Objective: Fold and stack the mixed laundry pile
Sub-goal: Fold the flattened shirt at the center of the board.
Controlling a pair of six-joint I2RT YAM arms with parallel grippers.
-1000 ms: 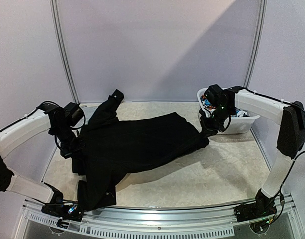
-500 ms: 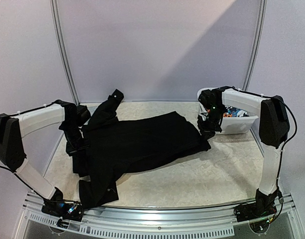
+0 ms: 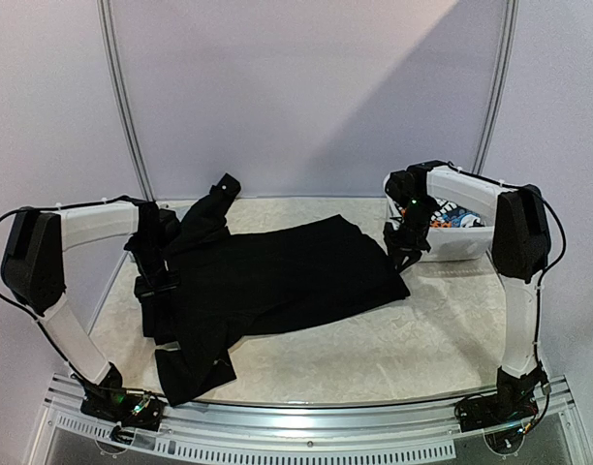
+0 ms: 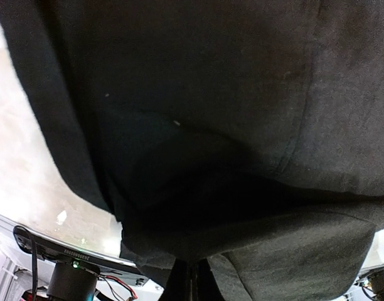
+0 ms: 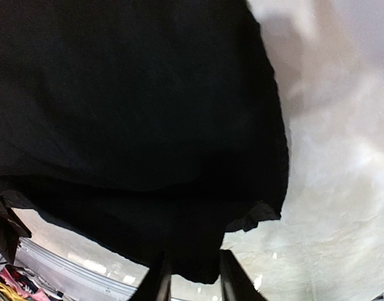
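Both arms have swung inward since a second ago, and the right pincer (image 3: 404,255) has let its jaws part. The black garment (image 3: 277,281) lies spread across the middle of the surface (image 3: 432,339), its body running from the left edge toward the right.

One sleeve reaches to the upper left, ending near the back wall. The other trails down to the lower left, close to the front rail.

The garment's right corner rests flat below the right pincer. In the right wrist view the two fingers (image 5: 233,280) stand apart, with the hem hanging loose between them.

The left pincer (image 3: 154,284) is closed together on a bunched fold at the garment's left edge, where the cloth is raised off the surface.

A white basket (image 3: 468,247) stands at the right of the frame, just beside the right pincer, with printed cloth (image 3: 442,218) showing inside it.

Bare surface lies open below the garment's lower hem and across the lower right of the frame. A narrower strip shows along the back, between the upper sleeve and the basket.
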